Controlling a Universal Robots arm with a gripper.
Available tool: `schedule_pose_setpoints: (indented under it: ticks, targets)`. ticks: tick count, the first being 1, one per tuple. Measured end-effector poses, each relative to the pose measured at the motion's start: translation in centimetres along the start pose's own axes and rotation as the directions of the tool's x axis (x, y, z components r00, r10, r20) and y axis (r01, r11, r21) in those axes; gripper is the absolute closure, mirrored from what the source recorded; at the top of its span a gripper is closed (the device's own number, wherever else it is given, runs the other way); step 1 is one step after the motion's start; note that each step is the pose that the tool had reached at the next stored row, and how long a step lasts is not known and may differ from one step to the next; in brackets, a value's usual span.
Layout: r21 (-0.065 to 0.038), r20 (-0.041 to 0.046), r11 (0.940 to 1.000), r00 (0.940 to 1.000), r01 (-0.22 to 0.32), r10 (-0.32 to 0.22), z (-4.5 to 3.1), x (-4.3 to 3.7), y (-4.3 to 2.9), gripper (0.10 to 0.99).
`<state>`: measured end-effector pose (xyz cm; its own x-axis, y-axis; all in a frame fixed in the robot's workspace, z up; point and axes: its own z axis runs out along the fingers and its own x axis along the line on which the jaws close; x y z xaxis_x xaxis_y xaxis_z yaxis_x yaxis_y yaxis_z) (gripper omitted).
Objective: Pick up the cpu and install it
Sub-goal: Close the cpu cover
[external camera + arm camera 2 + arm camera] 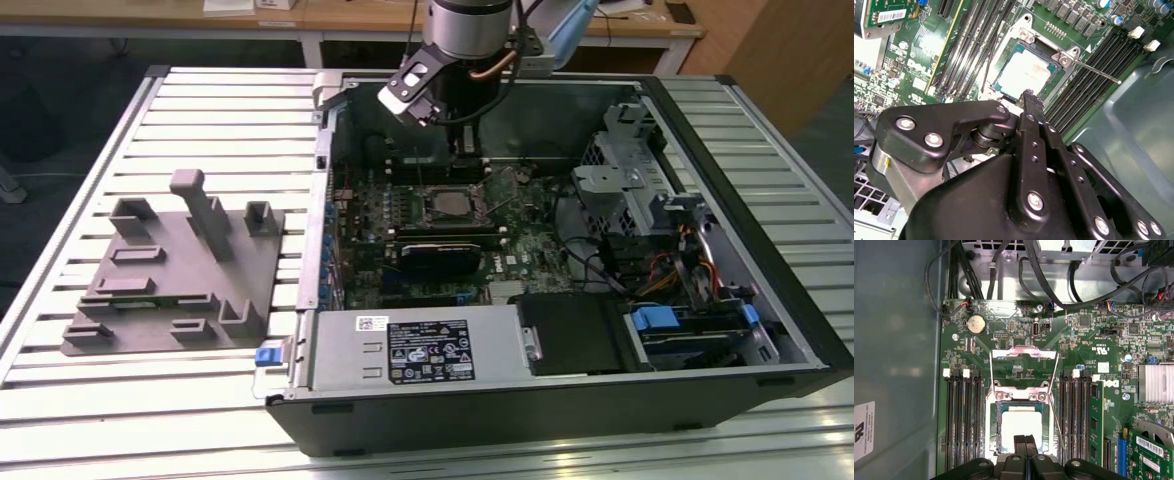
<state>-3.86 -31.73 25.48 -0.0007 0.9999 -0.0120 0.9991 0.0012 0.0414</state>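
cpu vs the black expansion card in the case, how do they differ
Size and shape: the cpu is a small square; the expansion card is larger and rectangular. Colour: the cpu has a pale silver face; the expansion card is black. Place: the gripper hangs over the cpu, not over the expansion card. Both sit on the motherboard inside the case.

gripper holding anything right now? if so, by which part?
Nothing. The gripper is shut with nothing between its fingers; the cpu lies in the socket.
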Motion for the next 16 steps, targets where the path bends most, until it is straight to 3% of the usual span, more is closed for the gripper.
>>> schedule_pose_setpoints:
  ticks: [7, 16]
  targets:
    - [0.000, 0.0003, 1.0000, 1.0000, 0.000, 0.000, -0.04, 0.00, 0.41, 0.980]
    - [0.000, -0.0001, 1.0000, 1.0000, 0.000, 0.000, -1.08, -0.01, 0.46, 0.980]
